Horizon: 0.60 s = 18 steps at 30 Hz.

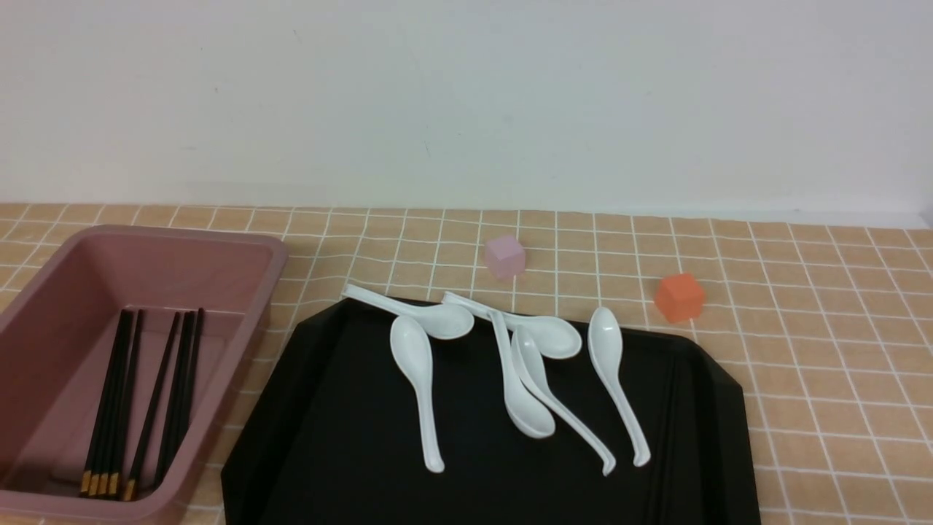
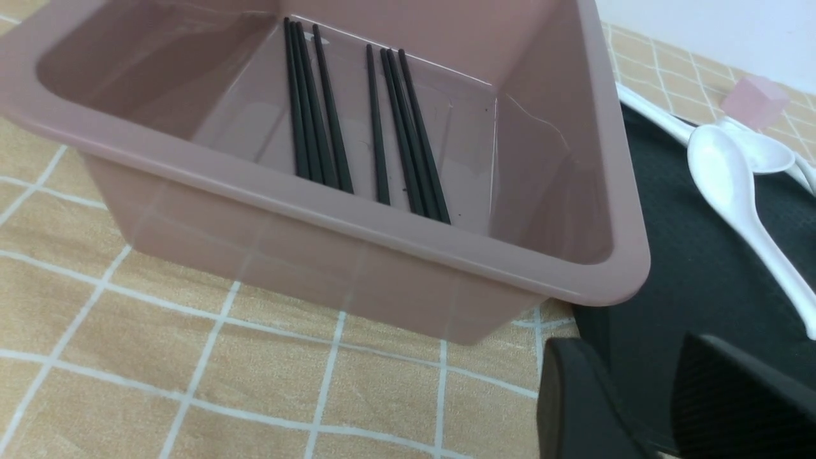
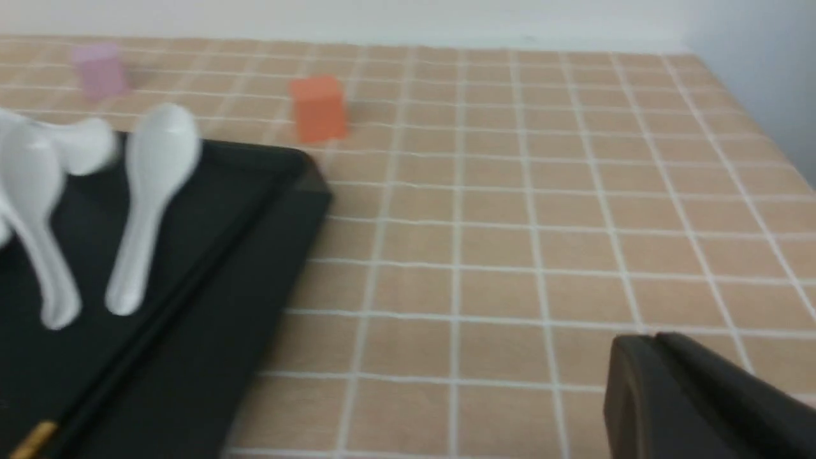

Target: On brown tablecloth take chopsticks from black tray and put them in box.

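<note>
Since most of the chopsticks (image 1: 138,401) already lie flat on the floor of the box (image 1: 277,255), gold tips toward the robot, the job looks nearly done but not finished: the right wrist view shows one leftover chopstick (image 3: 38,437) on the black tray (image 1: 350,437), tucked along the rim on the robot's right (black on black, barely readable from the front). That spot probably explains why it is still out; the rim crowds one side of any pinch. The white spoons (image 1: 413,350) are scattered over the far half of the tray, a couple overlapping, and clear of that stick, so they shouldn't interfere. The pink cube (image 1: 504,256) and orange cube (image 1: 678,297) sit on the brown tablecloth (image 1: 802,328) beyond the tray, irrelevant. The left tool (image 2: 631,350) hangs low by the box's near corner at the tray edge, fingers apart, nothing in it. The right tool (image 3: 656,341) hovers over bare tabletop off the tray's right side, fingers apparently pressed together, empty. Judgement: the right arm is nearer to the stick, and it needs to spread the fingers and come in from the tray's inner side; the box is on the far left, so the carry crosses the spoons.
</note>
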Tool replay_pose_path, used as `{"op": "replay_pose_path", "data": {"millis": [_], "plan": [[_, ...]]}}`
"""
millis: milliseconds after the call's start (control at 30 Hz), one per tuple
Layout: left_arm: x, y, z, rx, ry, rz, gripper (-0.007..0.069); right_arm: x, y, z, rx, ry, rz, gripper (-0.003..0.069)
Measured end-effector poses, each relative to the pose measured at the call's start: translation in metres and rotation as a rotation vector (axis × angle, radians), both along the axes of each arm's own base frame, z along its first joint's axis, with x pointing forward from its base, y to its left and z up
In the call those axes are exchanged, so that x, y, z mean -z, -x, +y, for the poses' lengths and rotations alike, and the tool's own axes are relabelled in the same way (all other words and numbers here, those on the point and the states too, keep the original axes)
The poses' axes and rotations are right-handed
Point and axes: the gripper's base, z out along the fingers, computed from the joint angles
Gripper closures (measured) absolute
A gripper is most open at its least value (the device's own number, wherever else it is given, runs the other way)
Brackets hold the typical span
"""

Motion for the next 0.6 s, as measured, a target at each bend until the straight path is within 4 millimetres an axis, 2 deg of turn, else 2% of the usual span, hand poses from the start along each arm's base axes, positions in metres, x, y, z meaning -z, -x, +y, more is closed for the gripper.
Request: {"op": "replay_pose_path", "data": {"millis": [600], "plan": [[0.0,0.0,0.0,0.0,0.0,0.0,0.0385,-0.0001,0.0002,-0.0002,0.003,-0.001,0.004,0.0609]]}}
